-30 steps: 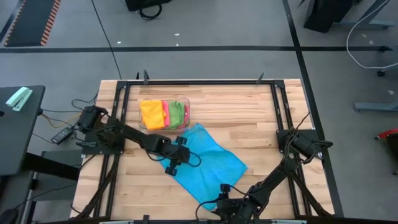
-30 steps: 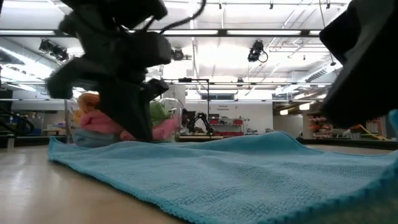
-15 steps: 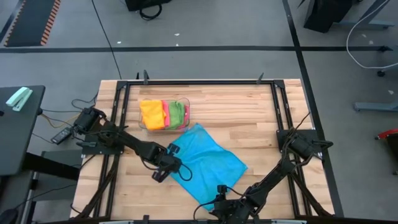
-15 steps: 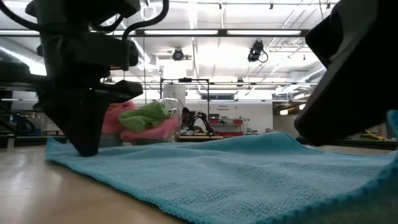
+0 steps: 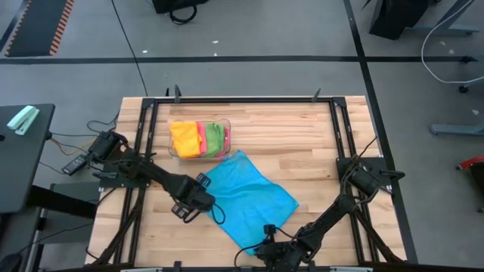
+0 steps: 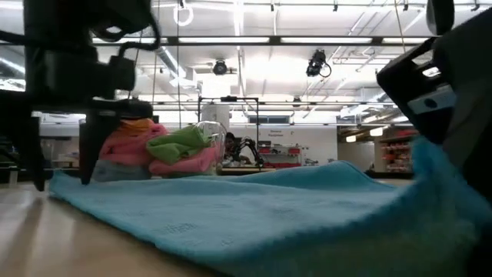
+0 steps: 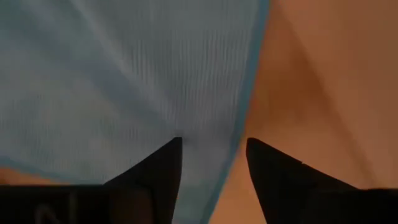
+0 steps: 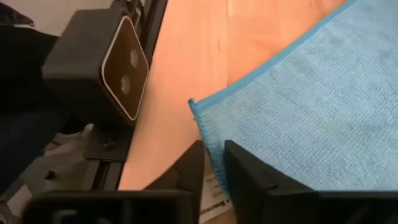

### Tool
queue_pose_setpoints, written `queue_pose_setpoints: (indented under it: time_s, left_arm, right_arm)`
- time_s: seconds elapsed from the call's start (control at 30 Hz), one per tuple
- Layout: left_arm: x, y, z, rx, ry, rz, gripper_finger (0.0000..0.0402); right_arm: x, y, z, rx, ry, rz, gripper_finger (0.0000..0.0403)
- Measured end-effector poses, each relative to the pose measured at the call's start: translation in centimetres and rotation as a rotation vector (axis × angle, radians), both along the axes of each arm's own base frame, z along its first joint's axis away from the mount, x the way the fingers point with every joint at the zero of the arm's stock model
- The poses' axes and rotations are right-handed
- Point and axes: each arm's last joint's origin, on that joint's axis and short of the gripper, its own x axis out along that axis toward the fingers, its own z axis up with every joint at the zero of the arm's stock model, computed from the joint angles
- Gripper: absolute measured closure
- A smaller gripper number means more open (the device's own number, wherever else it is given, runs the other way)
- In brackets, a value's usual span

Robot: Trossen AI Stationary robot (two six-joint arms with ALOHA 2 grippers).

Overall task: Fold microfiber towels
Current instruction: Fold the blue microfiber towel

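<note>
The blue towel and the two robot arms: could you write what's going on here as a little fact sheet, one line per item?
Surface: wooden table
Blue towel: spread open on the table, set at a slant, not yet folded
Left gripper: fingers open, straddling the towel's edge at its left corner
Right gripper: fingers closed on the towel's near corner, which is raised off the table in the low view
Clear bin: behind the blue towel, holding the other towels
Other towels: orange-yellow, pink and green
</note>
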Motion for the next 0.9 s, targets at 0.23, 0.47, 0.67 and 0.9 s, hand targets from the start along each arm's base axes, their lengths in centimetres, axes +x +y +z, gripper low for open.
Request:
queue_pose_setpoints:
  time_s: [0.23,0.47,0.67,0.9]
  left_arm:
    - [-1.1,-0.1,0.0,0.174,0.066,-0.203,0.0206]
    - [-1.5,-1.3,0.0,0.218,0.049,-0.395,0.0226]
    - [-1.8,-1.6,-0.1,0.226,0.058,-0.426,0.0254]
    - [-3.5,-0.6,-1.8,0.294,0.112,-0.447,0.0299]
  right_arm:
    - [-0.7,0.1,-0.3,-0.016,0.046,-0.01,0.0385]
    - [-1.3,0.3,-0.3,0.008,0.078,-0.015,0.0392]
    - [-1.4,0.5,-0.3,0.02,0.08,-0.022,0.0393]
    - [-1.5,0.5,-0.3,0.035,0.081,-0.036,0.0394]
